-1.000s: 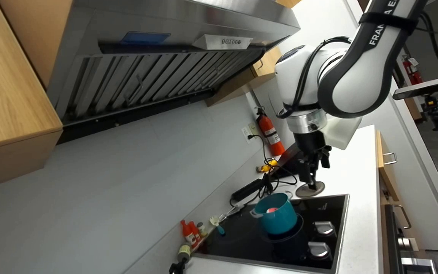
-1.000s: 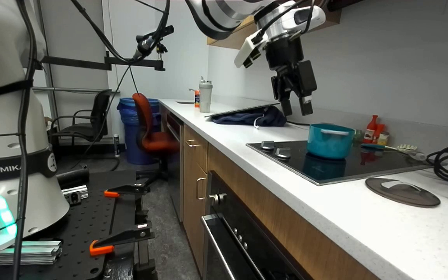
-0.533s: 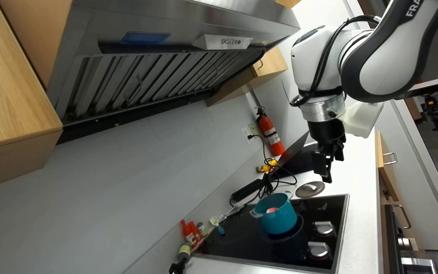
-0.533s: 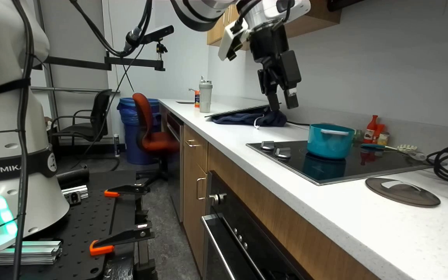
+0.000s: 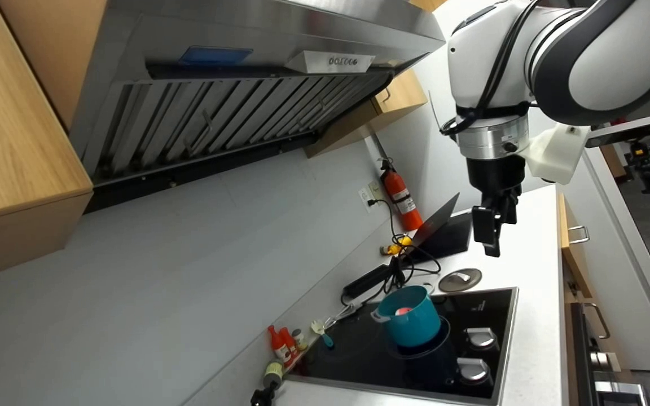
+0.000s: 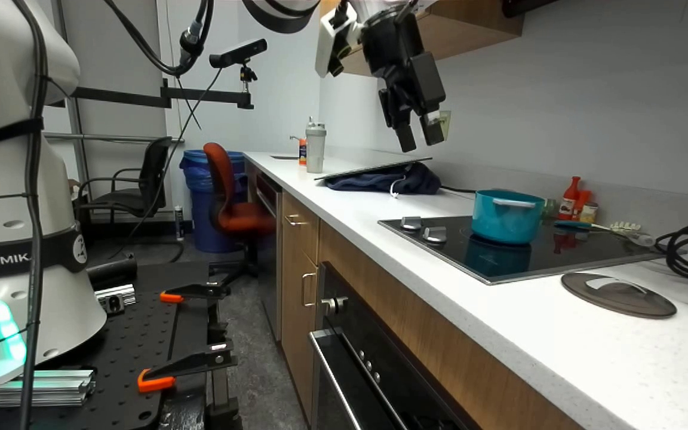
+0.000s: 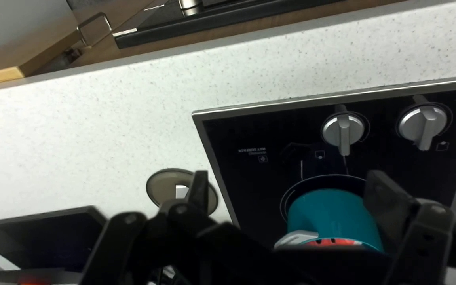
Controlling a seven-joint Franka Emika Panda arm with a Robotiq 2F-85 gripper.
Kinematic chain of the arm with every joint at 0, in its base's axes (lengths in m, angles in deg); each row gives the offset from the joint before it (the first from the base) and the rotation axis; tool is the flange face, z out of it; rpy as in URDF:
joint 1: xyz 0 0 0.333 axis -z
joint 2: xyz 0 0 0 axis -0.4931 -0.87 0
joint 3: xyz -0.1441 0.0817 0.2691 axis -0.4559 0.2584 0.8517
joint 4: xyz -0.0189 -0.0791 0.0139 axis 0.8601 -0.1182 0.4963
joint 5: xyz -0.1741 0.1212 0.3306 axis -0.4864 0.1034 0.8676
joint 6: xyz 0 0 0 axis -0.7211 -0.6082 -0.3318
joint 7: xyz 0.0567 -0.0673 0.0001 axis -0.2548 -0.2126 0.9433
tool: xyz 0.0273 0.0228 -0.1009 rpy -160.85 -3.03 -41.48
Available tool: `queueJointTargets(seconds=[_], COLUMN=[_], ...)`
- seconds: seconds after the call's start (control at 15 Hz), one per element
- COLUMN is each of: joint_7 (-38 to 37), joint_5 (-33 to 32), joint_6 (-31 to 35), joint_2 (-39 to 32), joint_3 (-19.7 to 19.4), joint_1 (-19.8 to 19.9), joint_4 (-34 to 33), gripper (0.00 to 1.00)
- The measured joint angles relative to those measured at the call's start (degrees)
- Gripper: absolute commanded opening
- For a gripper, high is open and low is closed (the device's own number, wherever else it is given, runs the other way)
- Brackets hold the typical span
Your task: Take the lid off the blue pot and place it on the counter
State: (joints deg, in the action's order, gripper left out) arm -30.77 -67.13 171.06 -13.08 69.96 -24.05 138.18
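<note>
Gripper [image 6: 420, 137], exterior view: I have it high above the counter [image 6: 607, 358], jaws parted, nothing held.
Lid [image 6: 619, 295], exterior view: It lies flat on the counter, just beside the cooktop [image 6: 583, 254], well below the jaws and apart from them.
Blue pot [image 5: 413, 326], exterior view: It stands uncovered on the cooktop, also below the jaws; a red item [image 5: 404, 310] shows inside, which I cannot identify.
Fingers [image 7: 200, 188], wrist view: They stand wide apart. One overlaps the lid in my sight line, the other the pot's edge; I find no contact with either.
Lid placement, step: I judge removal and placing both complete; only clearing the gripper from the work appears left.
Jaws, next move: No grasp is called for. I should take them off high and parted, without a low sweep across pot or lid.
</note>
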Motion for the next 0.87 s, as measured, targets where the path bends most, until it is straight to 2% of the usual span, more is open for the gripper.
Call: queueJointTargets(seconds=[0.53,0.87], joint_7=[1.4,1.4], joint_5=[0.0,0.3], joint_6=[0.0,0.0], joint_2=[4.6,4.4], joint_3=[1.9,2.3], joint_1=[1.3,1.5], joint_4=[2.8,2.9], gripper=[1.0,1.0])
